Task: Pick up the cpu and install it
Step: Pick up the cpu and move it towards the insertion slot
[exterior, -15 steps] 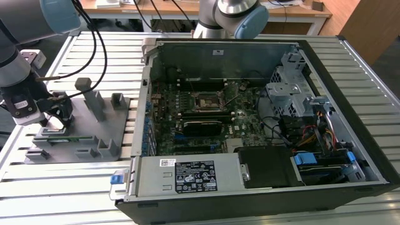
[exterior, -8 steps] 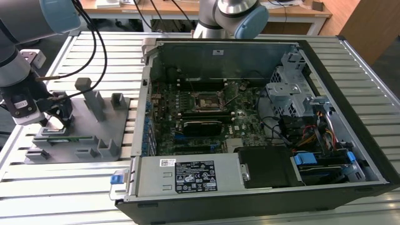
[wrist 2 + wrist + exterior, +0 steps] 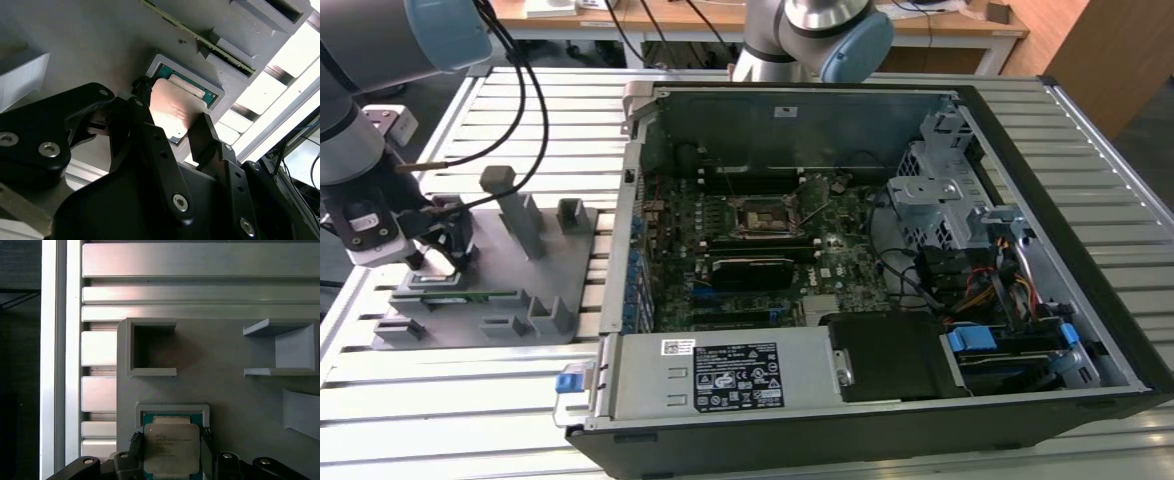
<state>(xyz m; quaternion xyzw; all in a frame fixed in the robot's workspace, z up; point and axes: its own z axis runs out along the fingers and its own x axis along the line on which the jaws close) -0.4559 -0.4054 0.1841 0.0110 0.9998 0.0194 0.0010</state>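
Observation:
The cpu (image 3: 170, 450), a flat square chip with a silvery metal top, lies at a pocket in the grey fixture (image 3: 230, 390). My gripper (image 3: 171, 440) straddles it, one black finger (image 3: 136, 441) against each side edge, shut on the chip. In the second wrist view the cpu (image 3: 175, 112) sits between the same fingers (image 3: 202, 132) over the pocket; I cannot tell whether it is lifted clear. In the exterior view my gripper (image 3: 438, 262) is low over the fixture (image 3: 507, 300), at the exterior view's left of the open computer case (image 3: 1067, 200), where the black-framed socket (image 3: 761, 215) lies on the motherboard.
Grey posts (image 3: 520, 215) and open box holders (image 3: 150, 347) stand on the fixture around my gripper. A green memory stick (image 3: 200, 37) rests in a slot beside the pocket. A second arm's base (image 3: 807, 40) stands behind the case. The slatted metal table (image 3: 480, 400) carries everything.

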